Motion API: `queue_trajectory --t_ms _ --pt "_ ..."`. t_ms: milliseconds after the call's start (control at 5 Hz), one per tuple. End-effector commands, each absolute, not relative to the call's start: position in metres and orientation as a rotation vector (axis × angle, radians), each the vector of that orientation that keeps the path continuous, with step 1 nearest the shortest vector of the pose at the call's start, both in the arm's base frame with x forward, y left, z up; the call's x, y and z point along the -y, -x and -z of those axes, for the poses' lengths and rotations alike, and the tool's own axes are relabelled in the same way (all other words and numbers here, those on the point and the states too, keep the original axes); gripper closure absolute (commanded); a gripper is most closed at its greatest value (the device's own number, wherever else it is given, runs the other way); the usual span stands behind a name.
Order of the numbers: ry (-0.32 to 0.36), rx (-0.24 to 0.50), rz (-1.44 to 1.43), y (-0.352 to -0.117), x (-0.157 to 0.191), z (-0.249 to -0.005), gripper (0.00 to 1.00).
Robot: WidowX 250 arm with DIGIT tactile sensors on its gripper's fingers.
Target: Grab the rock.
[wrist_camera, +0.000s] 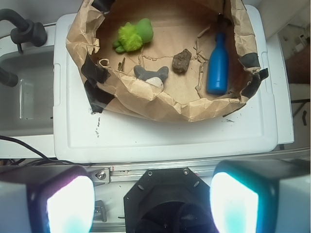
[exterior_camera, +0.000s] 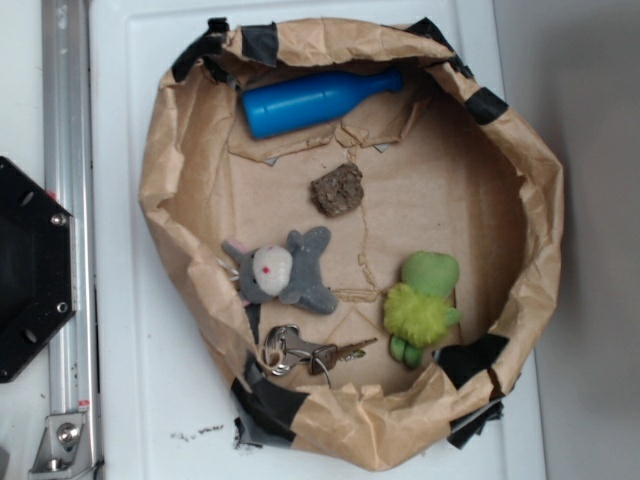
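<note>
The rock [exterior_camera: 338,189], a small rough dark-brown chunk with lighter speckles, lies near the middle of the brown paper nest [exterior_camera: 180,260]. The wrist view shows the rock [wrist_camera: 181,61] far ahead, between the grey plush and the blue bottle. My gripper [wrist_camera: 152,203] is open, its two fingers wide apart with nothing between them. It hangs well back from the nest, over the black robot base [wrist_camera: 167,199]. The gripper does not appear in the exterior view.
Inside the nest lie a blue bottle [exterior_camera: 312,99], a grey plush toy [exterior_camera: 283,270], a green plush toy [exterior_camera: 422,300] and a bunch of keys [exterior_camera: 305,352]. The nest rests on a white lid [exterior_camera: 150,400]. A metal rail [exterior_camera: 65,200] and black base plate [exterior_camera: 30,270] stand at the left.
</note>
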State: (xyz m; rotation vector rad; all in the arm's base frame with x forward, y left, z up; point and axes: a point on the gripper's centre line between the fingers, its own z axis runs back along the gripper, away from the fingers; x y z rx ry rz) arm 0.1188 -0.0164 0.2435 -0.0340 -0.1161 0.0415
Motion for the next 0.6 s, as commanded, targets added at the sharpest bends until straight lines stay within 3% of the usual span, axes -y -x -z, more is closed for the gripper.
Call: queue_trajectory --t_ms 0,200,400 --pt "0.034 0.116 -0.041 -0.119 0.016 -0.243 0.00" --pt "0.031 0.240 -0.204 -0.159 -0.003 -0.216 0.00" --pt "0.065 0.289 -0.376 -0.195 -0.008 -0.197 0.00"
